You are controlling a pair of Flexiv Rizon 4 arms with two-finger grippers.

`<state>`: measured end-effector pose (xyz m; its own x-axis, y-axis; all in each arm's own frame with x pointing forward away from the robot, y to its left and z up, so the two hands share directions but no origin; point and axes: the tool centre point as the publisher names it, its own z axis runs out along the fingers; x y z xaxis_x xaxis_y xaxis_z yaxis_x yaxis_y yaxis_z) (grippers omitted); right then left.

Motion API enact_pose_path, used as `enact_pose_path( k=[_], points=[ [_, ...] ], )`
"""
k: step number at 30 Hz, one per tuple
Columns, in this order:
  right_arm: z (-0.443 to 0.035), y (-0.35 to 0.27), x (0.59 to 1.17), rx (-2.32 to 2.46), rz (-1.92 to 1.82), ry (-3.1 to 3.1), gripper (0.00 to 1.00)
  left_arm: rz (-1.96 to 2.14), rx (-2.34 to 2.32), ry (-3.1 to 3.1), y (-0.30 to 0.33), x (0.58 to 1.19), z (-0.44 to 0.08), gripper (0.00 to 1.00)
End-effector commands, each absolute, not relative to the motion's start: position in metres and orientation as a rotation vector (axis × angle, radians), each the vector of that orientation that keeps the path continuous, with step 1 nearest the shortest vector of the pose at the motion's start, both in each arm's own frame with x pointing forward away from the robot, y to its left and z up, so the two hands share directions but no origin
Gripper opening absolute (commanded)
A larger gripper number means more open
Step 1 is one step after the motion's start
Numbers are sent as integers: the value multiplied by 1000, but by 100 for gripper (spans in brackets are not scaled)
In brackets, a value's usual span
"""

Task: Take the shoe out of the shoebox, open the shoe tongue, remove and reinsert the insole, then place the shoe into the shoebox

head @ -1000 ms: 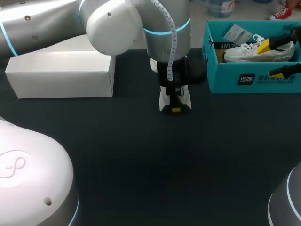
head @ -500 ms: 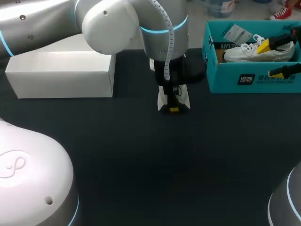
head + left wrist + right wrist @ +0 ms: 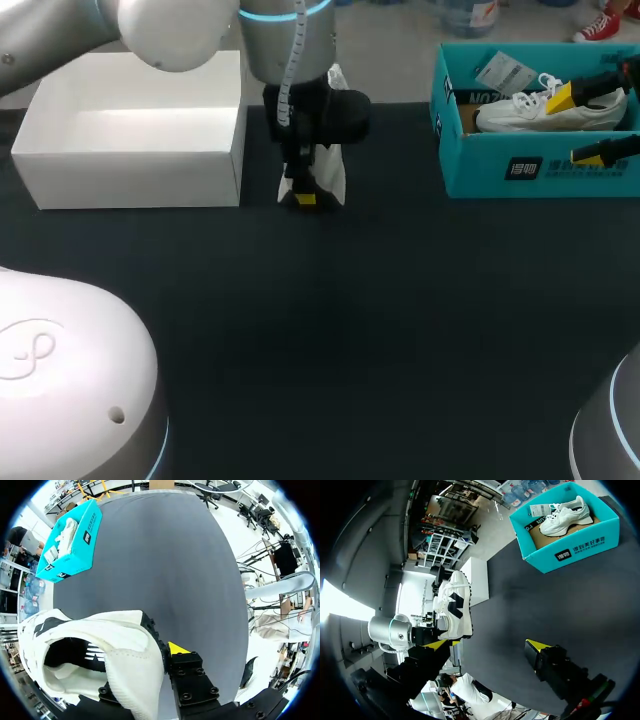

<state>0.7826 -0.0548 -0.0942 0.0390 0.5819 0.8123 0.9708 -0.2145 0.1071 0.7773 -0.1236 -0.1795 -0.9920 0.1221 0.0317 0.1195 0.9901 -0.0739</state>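
Left gripper (image 3: 305,196) has the white shoe (image 3: 100,640) pinched at its collar, one yellow tip showing against the outside and the other finger hidden behind the fabric, so that's a firm hold as far as I can call it. And look where the shoe is: up off the dark table (image 3: 380,330), hanging just beside the near corner of the open white shoebox (image 3: 130,180), not in it. So the first job, getting the shoe out of a box, reads as done. Tongue and insole? The left wrist view looks straight into the dark mouth of the shoe, but I can't tell whether the insole sits inside, nor how the tongue lies. My read is that we're late in the run, with the drop into the white shoebox the step left to do. Over on the other side, the right gripper (image 3: 487,645) is spread wide with nothing between its fingers, parked by the teal box (image 3: 520,165), where a second white shoe (image 3: 545,110) lies untouched.
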Motion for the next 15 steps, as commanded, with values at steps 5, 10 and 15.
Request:
enact_pose_path(
  k=[5,10,15],
  points=[
    [-95,-54,783,-1844,-1054,-1563,100,88,-144,-3053,-33,804,-168,0],
    [-95,-54,783,-1844,-1054,-1563,100,84,-163,-3011,11,817,-166,0],
    [-95,-54,783,-1844,-1054,-1563,100,44,-157,-2997,58,835,-171,0]
  ],
)
